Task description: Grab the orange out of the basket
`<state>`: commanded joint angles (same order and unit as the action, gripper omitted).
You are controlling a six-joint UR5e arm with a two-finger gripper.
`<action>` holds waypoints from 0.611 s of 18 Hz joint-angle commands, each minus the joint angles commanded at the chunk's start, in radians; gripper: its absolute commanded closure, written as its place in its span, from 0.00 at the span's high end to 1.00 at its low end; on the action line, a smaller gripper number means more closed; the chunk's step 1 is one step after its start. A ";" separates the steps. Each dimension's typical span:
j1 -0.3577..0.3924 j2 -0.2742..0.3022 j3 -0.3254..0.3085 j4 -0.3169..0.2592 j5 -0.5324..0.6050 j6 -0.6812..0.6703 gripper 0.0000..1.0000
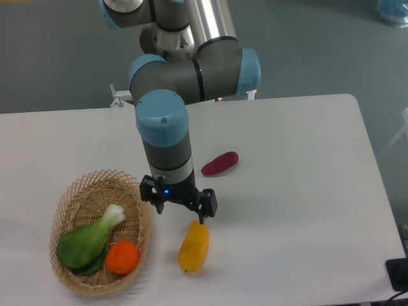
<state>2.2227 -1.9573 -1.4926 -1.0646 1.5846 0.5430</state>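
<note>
The orange (122, 257) is small, round and bright orange-red. It lies in the front right part of the tan wicker basket (95, 176) at the table's front left. My gripper (180, 213) points down just right of the basket's rim, up and to the right of the orange. Its two fingers stand apart with nothing between them. One fingertip (203, 218) is just above the upper end of a yellow-orange fruit.
A green and white leafy vegetable (86, 242) lies in the basket, touching the orange on its left. The elongated yellow-orange fruit (193, 247) lies on the white table right of the basket. A purple oblong vegetable (220, 163) lies behind it.
</note>
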 joint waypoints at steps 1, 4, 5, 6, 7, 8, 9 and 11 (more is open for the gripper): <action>-0.002 -0.002 -0.002 0.002 0.002 -0.005 1.00; -0.002 -0.002 -0.012 0.003 0.002 -0.012 1.00; -0.002 -0.002 -0.012 0.003 0.002 -0.024 1.00; -0.003 -0.002 -0.012 0.003 0.002 -0.035 1.00; -0.003 -0.003 -0.014 0.005 0.002 -0.044 1.00; -0.005 -0.005 -0.014 0.006 0.003 -0.051 1.00; -0.008 -0.005 -0.015 0.006 0.003 -0.055 1.00; -0.015 -0.011 -0.034 0.049 0.005 -0.099 1.00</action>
<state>2.2074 -1.9681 -1.5262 -1.0158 1.5892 0.4436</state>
